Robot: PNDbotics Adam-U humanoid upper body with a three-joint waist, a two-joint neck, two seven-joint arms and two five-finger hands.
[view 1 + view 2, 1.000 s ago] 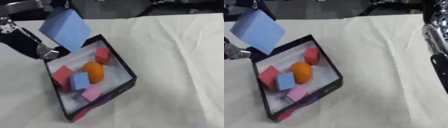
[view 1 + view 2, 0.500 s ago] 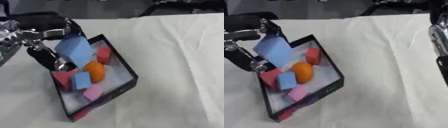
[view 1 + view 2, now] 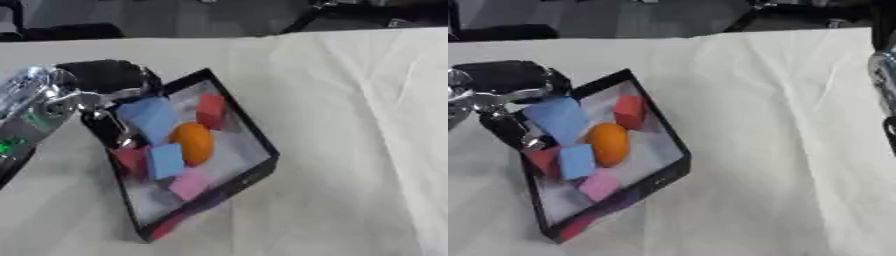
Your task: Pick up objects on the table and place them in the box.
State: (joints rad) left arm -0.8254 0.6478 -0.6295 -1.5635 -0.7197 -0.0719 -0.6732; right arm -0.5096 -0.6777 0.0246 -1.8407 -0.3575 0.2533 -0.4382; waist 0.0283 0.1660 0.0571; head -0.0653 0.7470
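A black box (image 3: pixel 259 169) with a white inside lies askew on the cloth-covered table. In it are a red block (image 3: pixel 210 110), an orange round thing (image 3: pixel 193 142), a small blue block (image 3: pixel 164 160), a pink block (image 3: pixel 188 185) and a dark red block (image 3: pixel 130 158). My left hand (image 3: pixel 98 102) reaches over the box's left rim, its fingers curled round a large light-blue block (image 3: pixel 152 118) that is still being lowered inside, against the orange thing. Only a silver and black strip of my right arm (image 3: pixel 883 75) shows at the right edge.
The white cloth (image 3: pixel 350 125) covers the table, with creases right of the box. Dark furniture stands beyond the far edge. No loose objects show on the cloth around the box.
My left hand has brought the large blue block down from above the box's far left corner towards the box's floor. The right arm has stayed at the right edge.
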